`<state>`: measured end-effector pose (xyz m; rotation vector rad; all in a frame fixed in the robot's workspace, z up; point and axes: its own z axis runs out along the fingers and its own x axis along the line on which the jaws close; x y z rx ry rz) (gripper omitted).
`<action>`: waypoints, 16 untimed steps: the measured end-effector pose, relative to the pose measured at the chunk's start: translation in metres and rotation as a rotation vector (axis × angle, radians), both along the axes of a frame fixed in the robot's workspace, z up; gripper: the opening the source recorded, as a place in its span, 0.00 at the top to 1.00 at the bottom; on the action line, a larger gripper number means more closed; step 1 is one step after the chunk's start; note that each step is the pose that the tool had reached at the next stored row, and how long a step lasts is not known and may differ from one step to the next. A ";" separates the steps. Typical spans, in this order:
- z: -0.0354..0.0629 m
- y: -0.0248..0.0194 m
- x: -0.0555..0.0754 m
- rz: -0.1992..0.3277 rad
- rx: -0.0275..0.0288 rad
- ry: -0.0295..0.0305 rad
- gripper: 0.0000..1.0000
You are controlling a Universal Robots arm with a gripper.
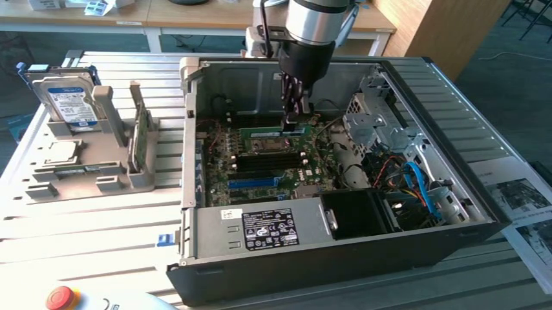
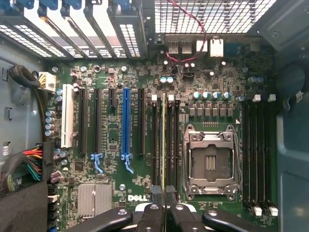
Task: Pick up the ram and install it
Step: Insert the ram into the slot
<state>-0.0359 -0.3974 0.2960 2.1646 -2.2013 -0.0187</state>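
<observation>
Green ram, pinched by the claw, stands at twelve o'clock from the processor socket, exterior view. Step: insertion. Seating likely demands square alignment, even downward pressure.

Slatted aluminium table, open black computer case lying at centre, grey parts rack toward the exterior view's left, printed sheets at its right, red emergency-stop button at the near corner.

The arm has a round silver-grey wrist segment with a thin dark cable alongside. The gripper is black, its linkage bars studded with round silver pivot screws.
</observation>
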 end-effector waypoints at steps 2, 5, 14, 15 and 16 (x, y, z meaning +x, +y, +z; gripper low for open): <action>-0.0005 -0.0010 0.000 0.000 0.0000 0.0000 0.88; -0.0028 -0.0015 0.000 0.000 -0.0001 0.0001 0.88; -0.0139 -0.0018 0.000 0.000 -0.0001 0.0001 0.88; -0.0150 -0.0019 -0.001 0.000 -0.0001 0.0000 0.88; -0.0161 -0.0019 -0.001 0.000 0.0000 0.0000 0.88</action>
